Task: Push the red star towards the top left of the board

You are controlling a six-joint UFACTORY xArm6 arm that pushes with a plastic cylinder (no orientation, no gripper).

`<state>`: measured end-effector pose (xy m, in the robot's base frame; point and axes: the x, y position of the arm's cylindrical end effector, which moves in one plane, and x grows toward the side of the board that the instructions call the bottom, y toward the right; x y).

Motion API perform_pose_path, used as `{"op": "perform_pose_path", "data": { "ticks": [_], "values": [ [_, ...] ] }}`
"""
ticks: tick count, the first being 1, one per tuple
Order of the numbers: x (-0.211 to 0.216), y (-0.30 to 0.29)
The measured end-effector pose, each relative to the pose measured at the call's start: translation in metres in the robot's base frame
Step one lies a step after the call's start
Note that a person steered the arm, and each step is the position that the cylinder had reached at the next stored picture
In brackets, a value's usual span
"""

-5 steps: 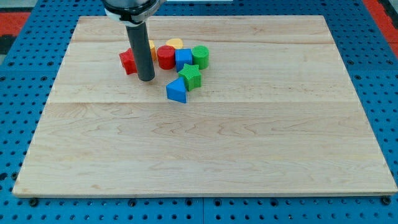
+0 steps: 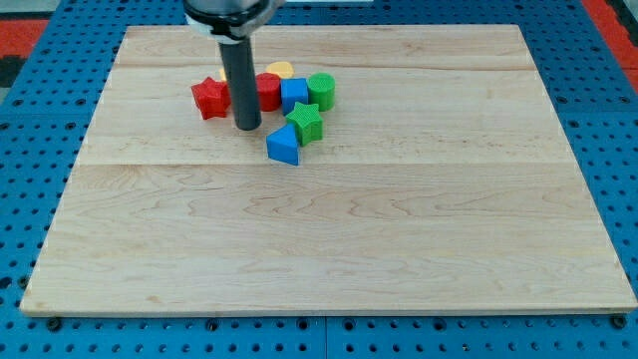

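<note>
You saw my tip [image 2: 247, 127] shifted toward the view's right since the earlier frame | red star [image 2: 209, 98] uncovered, unmoved, just left of the rod, upper-left area of the worktop [image 2: 399, 249] | red cylinder [image 2: 267, 91] partly hidden behind rod | no gripper fitted, only the rod | no containers seen

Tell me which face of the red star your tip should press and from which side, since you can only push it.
Press the red star on its lower-right side, coming from the view's bottom right, so the push drives it up and left. My tip now sits just right of and below the star, with the red cylinder close behind the rod. A point or notch there could probably make the star rotate.
</note>
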<state>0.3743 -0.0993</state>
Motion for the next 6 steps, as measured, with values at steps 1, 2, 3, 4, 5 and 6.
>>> {"op": "perform_pose_path", "data": {
  "ticks": [1,2,3,4,5,6],
  "values": [
    [-0.016,-0.029],
    [-0.019,-0.068],
    [-0.034,-0.071],
    [-0.023,-0.064],
    [-0.015,-0.011],
    [-0.033,0.019]
  ]
}}
